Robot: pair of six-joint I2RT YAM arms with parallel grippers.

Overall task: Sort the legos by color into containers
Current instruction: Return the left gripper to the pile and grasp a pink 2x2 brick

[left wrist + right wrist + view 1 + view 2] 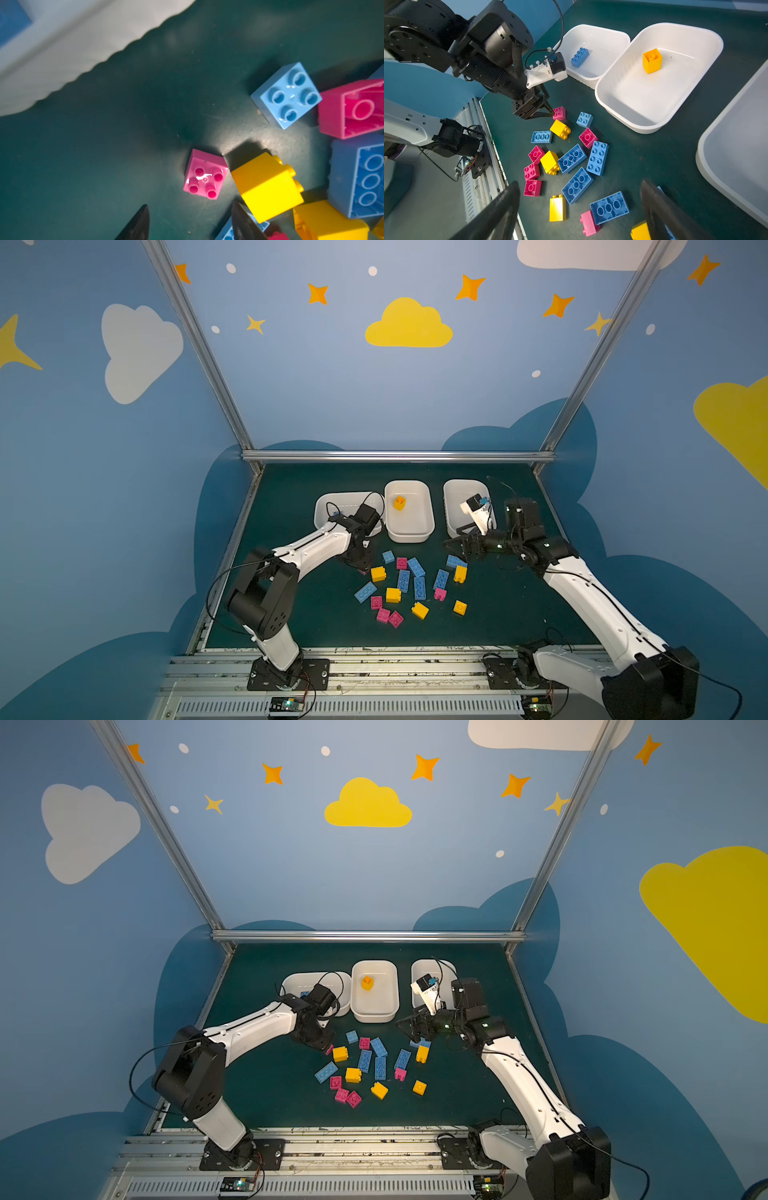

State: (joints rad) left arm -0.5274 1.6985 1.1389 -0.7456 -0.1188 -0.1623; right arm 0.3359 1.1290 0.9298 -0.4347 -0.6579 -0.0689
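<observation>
If closed now, likely to miss pink lego (pixel 204 175) beyond parted left fingers (pixel 139 224), nudging yellow lego (pixel 268 187); right fingers (pixel 500 209) wide apart.

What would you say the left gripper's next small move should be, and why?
Probably ease the left gripper forward until the pink brick sits between its jaws, ready to close. The jaws stand apart with the brick just ahead, not yet between them, and a yellow brick lies close beside it, so a straight approach seems safest.
</observation>
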